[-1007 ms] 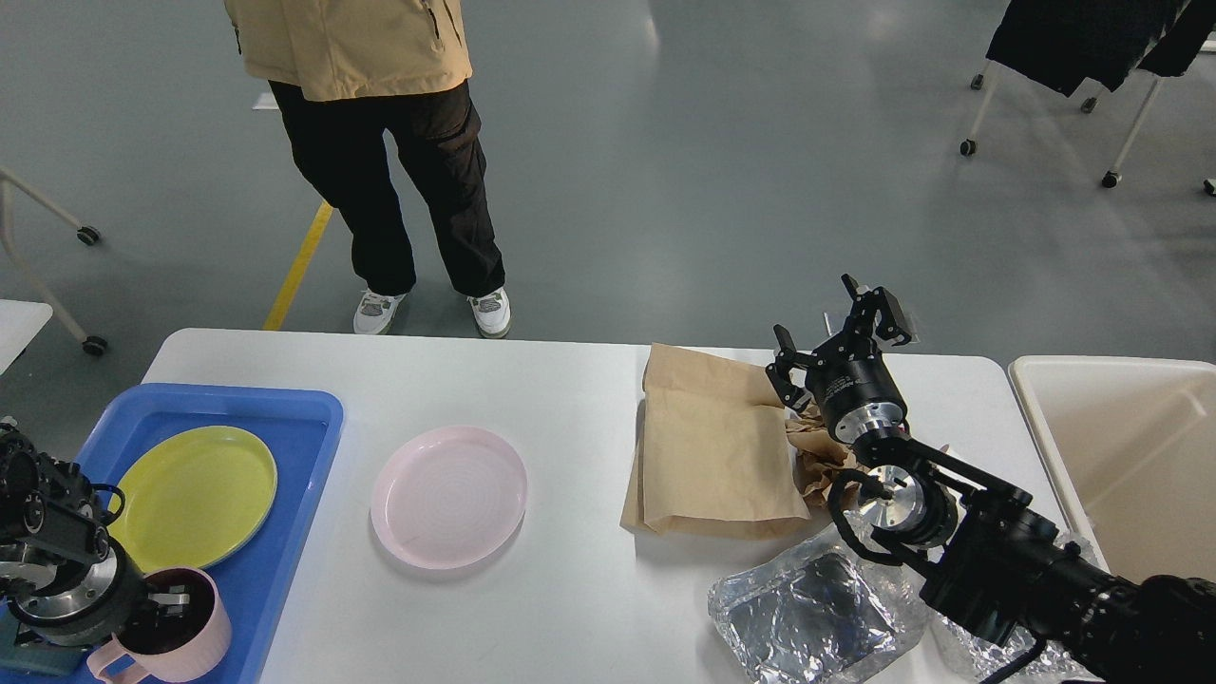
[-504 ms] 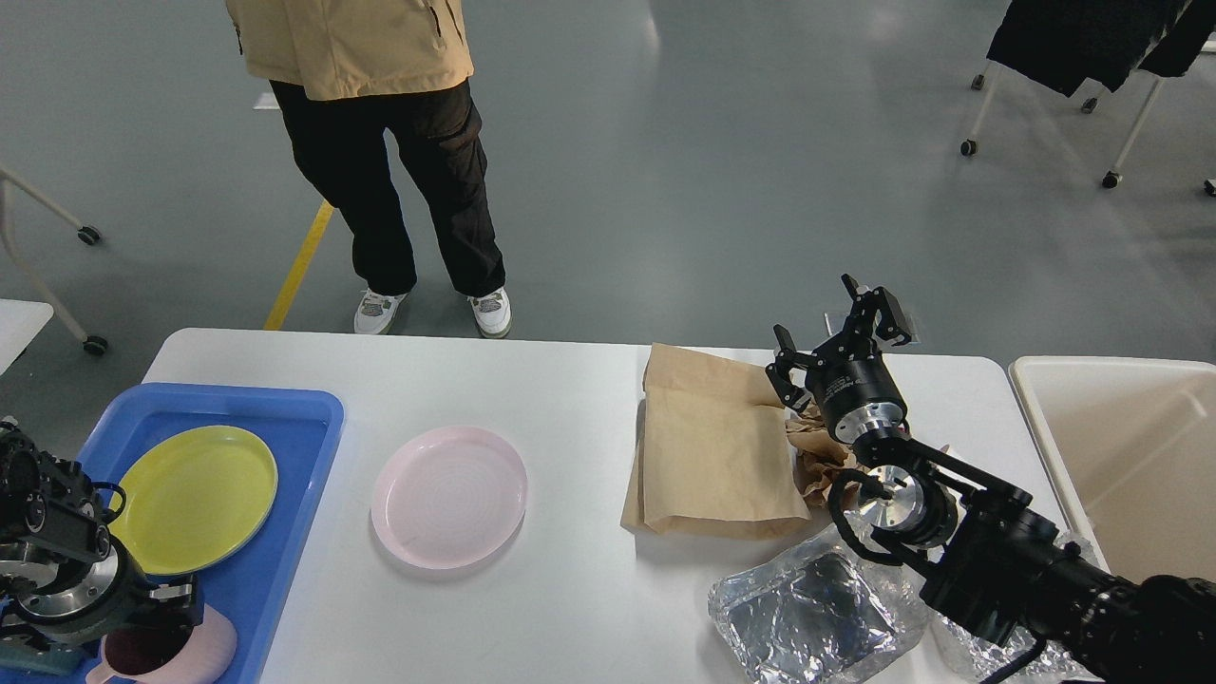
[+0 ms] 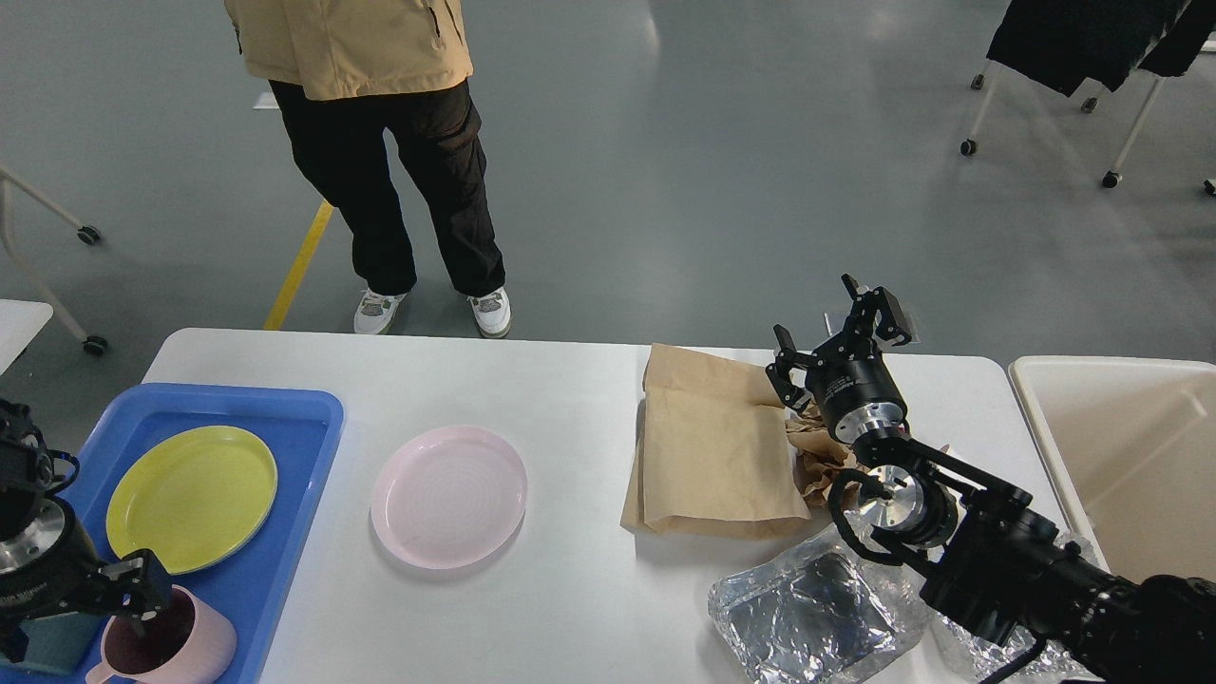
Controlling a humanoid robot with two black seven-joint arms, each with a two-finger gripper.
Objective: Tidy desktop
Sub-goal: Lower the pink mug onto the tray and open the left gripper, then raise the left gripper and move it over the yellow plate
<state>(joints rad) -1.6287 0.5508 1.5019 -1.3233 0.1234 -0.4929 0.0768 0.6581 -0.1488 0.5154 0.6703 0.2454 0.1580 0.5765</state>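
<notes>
The white desktop (image 3: 570, 399) carries a pink plate (image 3: 448, 496), a flat brown paper bag (image 3: 712, 456), crumpled brown paper (image 3: 817, 456) and a crumpled foil tray (image 3: 807, 608). A pink cup (image 3: 180, 646) stands on the blue tray (image 3: 285, 399) next to a yellow plate (image 3: 190, 499). My left gripper (image 3: 147, 603) is open just above the cup's far-left rim. My right gripper (image 3: 836, 323) is open and empty above the bag's far right corner.
A cream bin (image 3: 1121, 446) stands off the desktop's right end. A person (image 3: 380, 142) stands on the floor behind the far edge. My right arm lies over the foil and the crumpled paper. Wheeled racks stand at the back right.
My left arm rose a little, away from the pink cup's rim. The right arm has not moved.
</notes>
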